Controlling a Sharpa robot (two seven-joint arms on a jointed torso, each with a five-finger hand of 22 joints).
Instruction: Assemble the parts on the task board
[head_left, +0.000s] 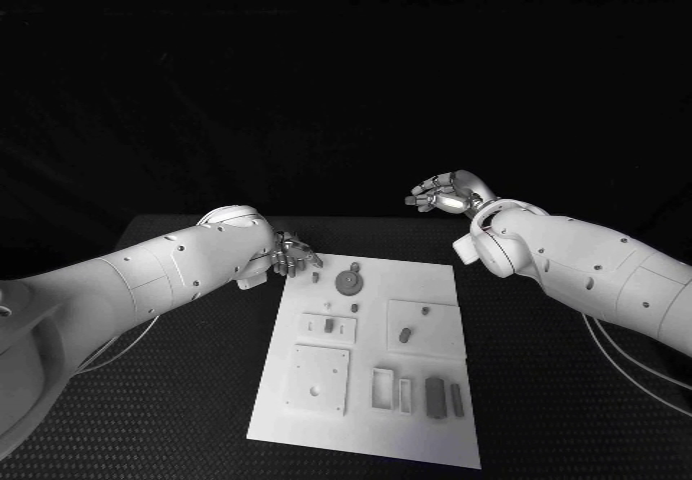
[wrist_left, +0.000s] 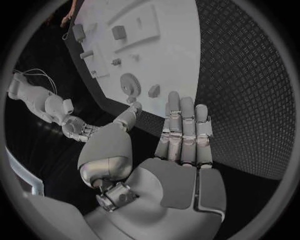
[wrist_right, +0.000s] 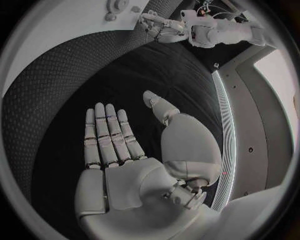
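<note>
The white task board (head_left: 433, 440) lies in the middle of the black table. Grey parts sit on it: a round gear (head_left: 349, 283) near its far left corner, small pieces (head_left: 405, 334) on raised squares in the middle, and upright blocks (head_left: 434, 392) near the front. My left hand (head_left: 293, 258) is at the board's far left corner, holding nothing. In the left wrist view, the left hand (wrist_left: 178, 155) has straight fingers beside the gear (wrist_left: 129, 81). My right hand (head_left: 450, 193) is raised beyond the board's far right corner. In its wrist view, the right hand (wrist_right: 122, 160) is flat and empty.
Black textured table (head_left: 159, 400) surrounds the board on all sides. A square plate (head_left: 319, 378) and a narrow frame (head_left: 384, 388) occupy the board's near half. Cables (head_left: 620, 350) hang below the right arm.
</note>
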